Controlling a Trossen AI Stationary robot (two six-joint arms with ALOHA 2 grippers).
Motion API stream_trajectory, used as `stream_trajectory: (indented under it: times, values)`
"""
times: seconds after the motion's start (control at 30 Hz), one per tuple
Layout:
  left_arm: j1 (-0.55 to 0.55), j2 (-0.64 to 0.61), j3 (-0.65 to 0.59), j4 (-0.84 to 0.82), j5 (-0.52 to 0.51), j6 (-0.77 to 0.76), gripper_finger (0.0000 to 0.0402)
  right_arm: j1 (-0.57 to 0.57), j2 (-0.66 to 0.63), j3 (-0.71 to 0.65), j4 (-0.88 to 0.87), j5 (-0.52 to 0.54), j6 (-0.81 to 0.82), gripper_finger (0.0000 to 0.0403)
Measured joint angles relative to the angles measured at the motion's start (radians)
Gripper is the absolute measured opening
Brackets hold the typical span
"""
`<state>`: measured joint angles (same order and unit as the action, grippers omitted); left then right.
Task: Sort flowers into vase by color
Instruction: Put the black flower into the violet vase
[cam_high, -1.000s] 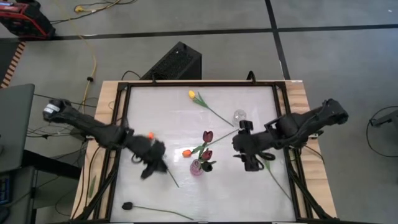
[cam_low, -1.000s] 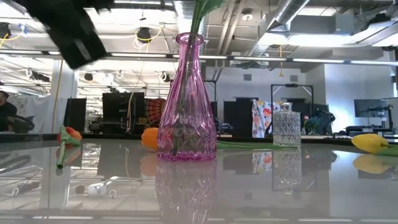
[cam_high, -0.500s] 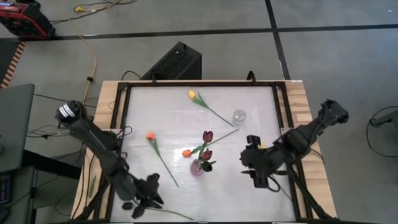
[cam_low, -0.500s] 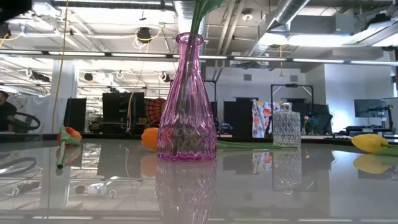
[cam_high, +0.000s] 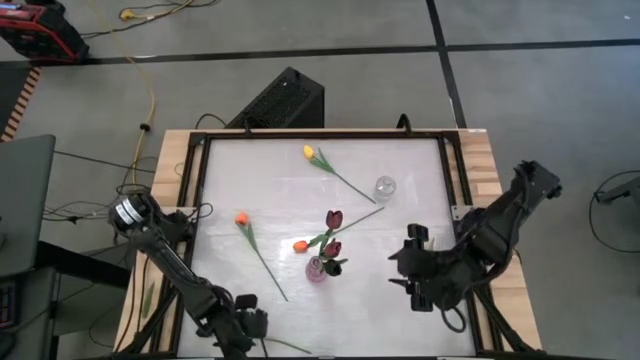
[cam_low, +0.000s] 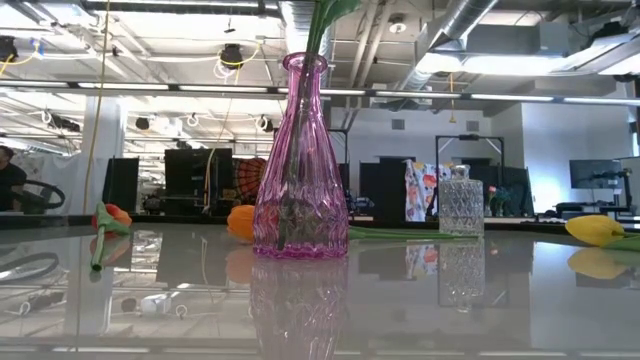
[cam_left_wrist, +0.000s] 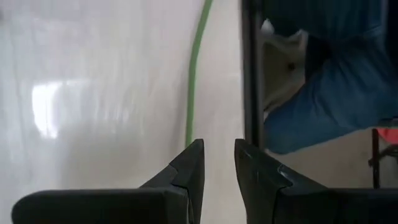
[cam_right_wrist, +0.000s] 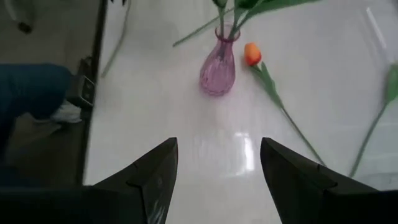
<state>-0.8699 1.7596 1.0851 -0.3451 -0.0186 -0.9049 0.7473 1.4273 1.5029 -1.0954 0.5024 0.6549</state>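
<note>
Left gripper (cam_high: 243, 330): positioned at the near edge of the table (cam_high: 400, 170), at its left corner. In the left wrist view its fingers (cam_left_wrist: 189, 168) stand a narrow gap apart with nothing between them; a green stem (cam_left_wrist: 194, 87) lies on the white surface just ahead of the fingertips, running straight away from the jaws. A person's blue trouser leg (cam_left_wrist: 323, 93) shows beyond the black table rail, to one side of the jaws.

Right gripper (cam_high: 412, 283): positioned over the near right part of the table, jaws spread wide and empty. In the right wrist view the pink vase (cam_right_wrist: 217, 65) stands ahead of the jaws, well apart from them, with stems rising out of it; an orange tulip (cam_right_wrist: 252, 54) lies just beside the vase.

Flower positions, high view:
- Two maroon tulips (cam_high: 333, 219) stand in the pink vase, ahead of the right jaws.
- Yellow tulip (cam_high: 309, 152) lies at the far side, well apart from both jaws.
- Orange-red tulip (cam_high: 241, 218) lies ahead of the left jaws.
- Clear glass vase (cam_high: 385, 187) stands beyond the right jaws
</note>
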Motion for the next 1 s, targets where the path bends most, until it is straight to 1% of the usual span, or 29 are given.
stream_trajectory:
  times: [0.07, 0.17, 0.27, 0.37, 0.5, 0.63, 0.73, 0.8, 0.9, 1.0]
  values:
    - [-0.004, 0.015, 0.000, -0.013, 0.012, -0.014, 0.0077, 0.015, 0.000, -0.033, 0.015, 0.019, 0.001, 0.0255]
    - [-0.008, 0.024, -0.002, -0.058, -0.003, -0.016, 0.0077, 0.019, 0.001, -0.091, 0.042, 0.047, 0.001, 0.0255]
    - [-0.007, 0.026, -0.010, -0.075, -0.013, -0.025, 0.0077, 0.019, 0.000, -0.145, 0.084, 0.049, 0.005, 0.0255]
    - [-0.008, 0.026, -0.015, -0.077, -0.023, -0.029, 0.0077, 0.019, 0.001, -0.174, 0.087, 0.048, 0.003, 0.0255]
    - [-0.013, 0.026, -0.053, -0.049, -0.025, -0.053, 0.0077, 0.020, 0.000, -0.198, 0.079, 0.047, -0.005, 0.0255]
    - [-0.045, 0.026, -0.091, 0.044, -0.022, -0.053, 0.0077, 0.020, 0.000, -0.218, 0.074, 0.046, -0.008, 0.0255]
    - [-0.074, 0.024, -0.115, 0.082, -0.038, -0.005, 0.0077, 0.027, 0.000, -0.219, 0.050, 0.049, -0.009, 0.0255]
    - [-0.087, 0.023, -0.121, 0.060, -0.061, 0.028, 0.0075, 0.033, 0.000, -0.219, 0.050, 0.059, -0.024, 0.0255]
    - [-0.089, 0.023, -0.119, 0.007, -0.069, 0.036, 0.0060, 0.051, 0.000, -0.219, 0.050, 0.084, -0.035, 0.0255]
    - [-0.075, 0.022, -0.119, -0.030, -0.062, 0.035, 0.0025, 0.071, 0.000, -0.219, 0.048, 0.111, -0.034, 0.0255]
